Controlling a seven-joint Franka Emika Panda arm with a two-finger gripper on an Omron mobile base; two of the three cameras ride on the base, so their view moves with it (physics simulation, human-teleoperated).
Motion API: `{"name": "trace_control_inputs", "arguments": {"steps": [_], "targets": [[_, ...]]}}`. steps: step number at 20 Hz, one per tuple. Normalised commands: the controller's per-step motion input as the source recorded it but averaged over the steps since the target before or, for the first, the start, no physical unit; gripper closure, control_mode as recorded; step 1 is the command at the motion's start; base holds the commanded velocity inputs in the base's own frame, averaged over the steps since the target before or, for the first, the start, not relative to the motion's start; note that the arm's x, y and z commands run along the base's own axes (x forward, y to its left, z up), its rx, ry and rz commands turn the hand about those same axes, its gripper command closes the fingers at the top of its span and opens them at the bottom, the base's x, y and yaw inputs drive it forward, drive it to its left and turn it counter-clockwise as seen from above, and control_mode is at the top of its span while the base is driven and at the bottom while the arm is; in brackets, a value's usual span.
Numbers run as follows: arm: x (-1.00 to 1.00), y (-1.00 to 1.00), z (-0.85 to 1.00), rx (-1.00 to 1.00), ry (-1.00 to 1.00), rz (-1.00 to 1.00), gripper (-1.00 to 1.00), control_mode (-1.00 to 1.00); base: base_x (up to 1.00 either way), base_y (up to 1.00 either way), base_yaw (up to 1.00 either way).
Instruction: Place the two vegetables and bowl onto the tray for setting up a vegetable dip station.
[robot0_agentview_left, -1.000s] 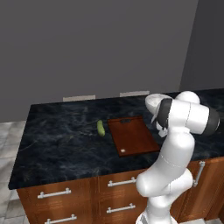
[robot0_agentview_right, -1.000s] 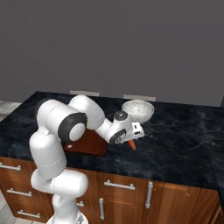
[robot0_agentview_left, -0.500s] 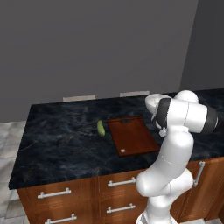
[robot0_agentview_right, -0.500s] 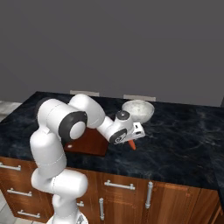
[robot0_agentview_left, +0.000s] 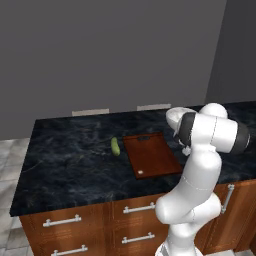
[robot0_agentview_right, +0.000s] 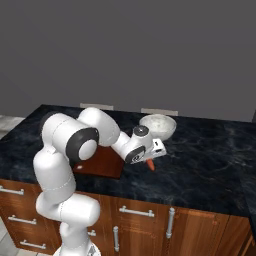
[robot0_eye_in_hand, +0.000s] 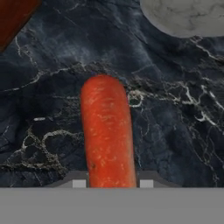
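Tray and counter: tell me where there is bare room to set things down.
The tray is bare across its whole face. Bare dark counter lies left of the cucumber, and also right of the bowl. It is crowded between tray and bowl, where the pincer sits at the carrot.

1. The counter (robot0_agentview_left: 75, 160) looks like polished black marble with pale veins, pretty glossy.
2. The tray (robot0_agentview_left: 151, 156) is reddish-brown wood, smooth, with a soft satin sheen.
3. The carrot (robot0_eye_in_hand: 107, 135) has a matt orange-red skin, finely speckled.
4. The bowl (robot0_agentview_right: 158, 125) reads as pale grey stone or ceramic, mottled, matt.
5. The cucumber (robot0_agentview_left: 115, 146) is smooth green, slightly shiny.
6. Cabinet fronts (robot0_agentview_left: 90, 222) are brown wood with brushed metal handles.
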Motion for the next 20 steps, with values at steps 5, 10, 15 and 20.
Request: {"name": "trace_control_inputs", "arguments": {"steps": [5, 10, 15, 20], "targets": [[-0.02, 0.00, 0.43, 0.00, 0.00, 0.14, 1.00, -1.00, 0.00, 0.00, 0.00], [-0.18, 0.01, 0.40, 0.00, 0.00, 0.21, 1.00, -1.00, 0.00, 0.00, 0.00], [-0.32, 0.30, 0.39, -0.04, 0.00, 0.18, 1.00, -1.00, 0.00, 0.00, 0.00], [-0.48, 0.58, 0.38, -0.11, 0.00, 0.18, 1.00, -1.00, 0.00, 0.00, 0.00]]}}
